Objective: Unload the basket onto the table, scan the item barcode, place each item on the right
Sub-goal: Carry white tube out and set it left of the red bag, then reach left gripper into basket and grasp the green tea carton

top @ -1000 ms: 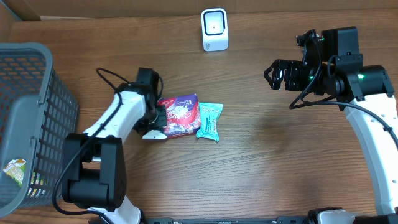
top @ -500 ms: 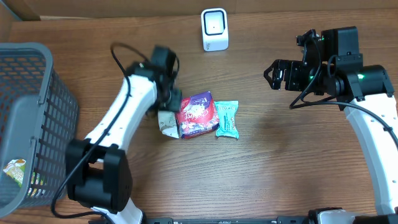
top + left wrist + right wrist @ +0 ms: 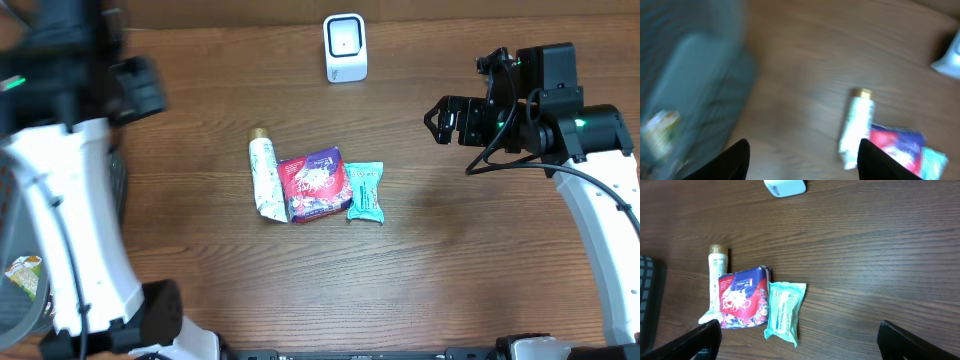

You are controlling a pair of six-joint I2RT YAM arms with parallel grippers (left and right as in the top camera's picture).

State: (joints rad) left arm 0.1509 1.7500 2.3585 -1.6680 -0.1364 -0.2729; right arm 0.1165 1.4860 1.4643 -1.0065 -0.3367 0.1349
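Note:
Three items lie side by side mid-table: a white tube with a gold cap (image 3: 264, 180), a red and purple snack bag (image 3: 314, 183) and a teal packet (image 3: 365, 191). The white barcode scanner (image 3: 345, 47) stands at the back edge. My left arm (image 3: 60, 200) is raised and blurred at the far left. In the left wrist view, the left gripper (image 3: 802, 160) is open and empty, high above the table, with the tube (image 3: 857, 122) off to its right. My right gripper (image 3: 807, 342) hangs wide open at the right, off to the side of the teal packet (image 3: 784, 311).
A grey mesh basket (image 3: 690, 100) stands at the left edge, mostly hidden under my left arm in the overhead view, with a green and white packet (image 3: 22, 272) inside it. Bare wood table (image 3: 450, 260) spreads to the right of the items.
The left gripper pushed the items a little to the right, opened and let go of the white tube. It then lifted fast toward the far left. The right arm has not moved.

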